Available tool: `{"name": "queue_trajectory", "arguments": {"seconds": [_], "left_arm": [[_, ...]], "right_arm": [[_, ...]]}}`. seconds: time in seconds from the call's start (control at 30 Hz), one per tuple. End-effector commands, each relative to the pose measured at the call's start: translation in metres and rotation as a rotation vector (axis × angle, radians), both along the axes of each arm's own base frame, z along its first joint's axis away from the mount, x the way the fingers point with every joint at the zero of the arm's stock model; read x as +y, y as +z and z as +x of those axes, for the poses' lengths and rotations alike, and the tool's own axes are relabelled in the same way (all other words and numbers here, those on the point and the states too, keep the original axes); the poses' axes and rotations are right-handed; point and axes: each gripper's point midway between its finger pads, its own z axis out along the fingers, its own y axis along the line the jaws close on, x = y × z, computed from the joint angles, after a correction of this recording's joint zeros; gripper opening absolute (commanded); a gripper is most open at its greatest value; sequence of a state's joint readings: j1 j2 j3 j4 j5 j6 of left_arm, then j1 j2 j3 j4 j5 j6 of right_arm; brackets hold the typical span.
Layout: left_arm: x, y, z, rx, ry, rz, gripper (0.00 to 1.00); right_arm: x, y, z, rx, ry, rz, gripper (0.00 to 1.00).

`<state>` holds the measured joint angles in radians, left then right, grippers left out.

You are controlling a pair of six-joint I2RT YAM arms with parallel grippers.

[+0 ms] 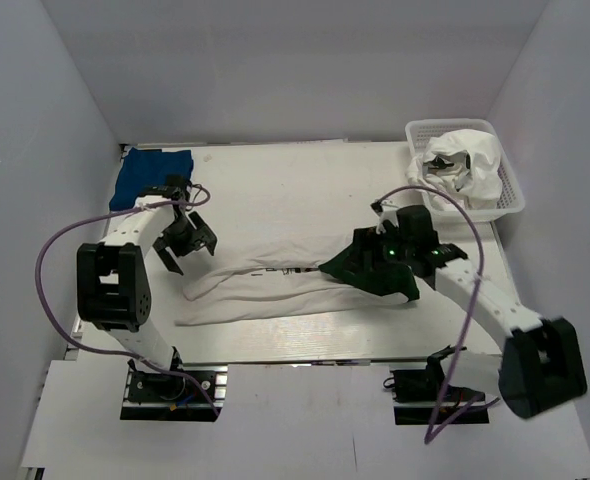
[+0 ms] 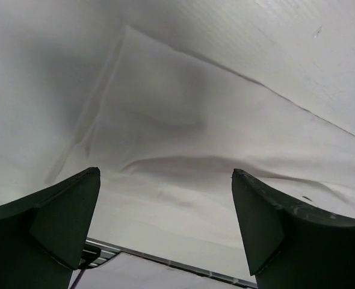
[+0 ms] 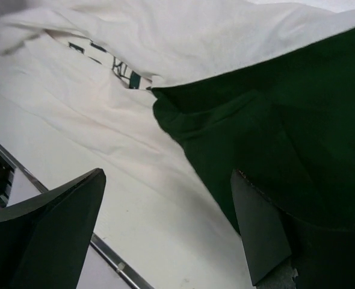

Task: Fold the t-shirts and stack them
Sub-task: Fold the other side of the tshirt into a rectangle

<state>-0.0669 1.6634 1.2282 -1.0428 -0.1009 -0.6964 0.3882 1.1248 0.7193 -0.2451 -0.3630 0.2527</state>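
while the white tee lies bunched into a long band across the middle of the tabletop, its dark green sleeve fans out at the right end. the right gripper hangs over that sleeve, released, its fingers spread wide. the left gripper is likewise released, fingers apart above the tee's pale fabric near the band's left end. the royal-blue tee lies in the far left corner, well apart. a white basket at the far right holds a crumpled white garment.
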Motion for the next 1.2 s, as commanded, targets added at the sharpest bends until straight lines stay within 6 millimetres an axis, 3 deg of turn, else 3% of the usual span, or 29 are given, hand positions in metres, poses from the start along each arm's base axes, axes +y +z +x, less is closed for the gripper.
{"name": "queue_trajectory", "arguments": {"seconds": [0.0, 0.07, 0.2, 0.3, 0.37, 0.5, 0.63, 0.7, 0.77, 0.83, 0.87, 0.93, 1.07, 1.1, 1.17], "left_arm": [[-0.023, 0.005, 0.022, -0.079, -0.05, -0.09, 1.0], [-0.025, 0.001, 0.016, -0.062, -0.067, -0.087, 1.0], [-0.024, -0.019, -0.005, 0.014, -0.072, -0.07, 1.0], [-0.026, -0.032, -0.013, 0.054, -0.07, -0.068, 1.0], [-0.023, -0.032, -0.013, 0.053, -0.069, -0.054, 1.0], [-0.013, -0.034, -0.016, 0.077, -0.062, 0.001, 1.0], [-0.009, -0.031, -0.019, 0.091, -0.061, 0.022, 1.0], [-0.006, -0.031, -0.025, 0.117, -0.06, 0.037, 1.0], [-0.004, -0.03, -0.031, 0.128, -0.05, 0.046, 1.0], [-0.002, -0.026, -0.034, 0.12, -0.049, 0.055, 1.0], [-0.002, -0.028, -0.04, 0.138, -0.041, 0.056, 1.0], [0.0, -0.027, -0.042, 0.137, -0.04, 0.065, 1.0], [-0.001, -0.033, -0.054, 0.166, -0.041, 0.054, 1.0], [-0.001, -0.032, -0.057, 0.178, -0.023, 0.054, 1.0], [-0.001, -0.035, -0.07, 0.237, -0.002, 0.06, 1.0]], "right_arm": [[0.029, 0.006, 0.033, -0.084, 0.106, 0.038, 0.9], [0.043, 0.005, 0.031, -0.063, 0.16, 0.058, 0.9], [0.057, -0.03, 0.025, 0.029, 0.214, 0.03, 0.9], [0.068, -0.039, 0.007, 0.069, 0.299, 0.026, 0.9], [0.071, -0.043, -0.017, 0.12, 0.366, 0.016, 0.9], [0.05, -0.055, -0.063, 0.229, 0.416, -0.079, 0.9], [0.021, -0.043, -0.106, 0.263, 0.391, -0.127, 0.9], [0.015, -0.033, -0.11, 0.239, 0.36, -0.118, 0.9], [0.016, -0.006, -0.101, 0.124, 0.323, -0.084, 0.9], [0.009, 0.008, -0.077, 0.032, 0.201, -0.113, 0.9], [-0.005, 0.018, -0.048, -0.064, 0.031, -0.154, 0.9], [-0.02, 0.028, -0.021, -0.113, -0.146, -0.182, 0.9], [-0.017, 0.03, 0.01, -0.127, -0.209, -0.241, 0.9], [-0.016, 0.016, 0.017, -0.069, -0.228, -0.284, 0.9], [-0.023, 0.011, 0.025, -0.04, -0.292, -0.327, 0.9]]}}
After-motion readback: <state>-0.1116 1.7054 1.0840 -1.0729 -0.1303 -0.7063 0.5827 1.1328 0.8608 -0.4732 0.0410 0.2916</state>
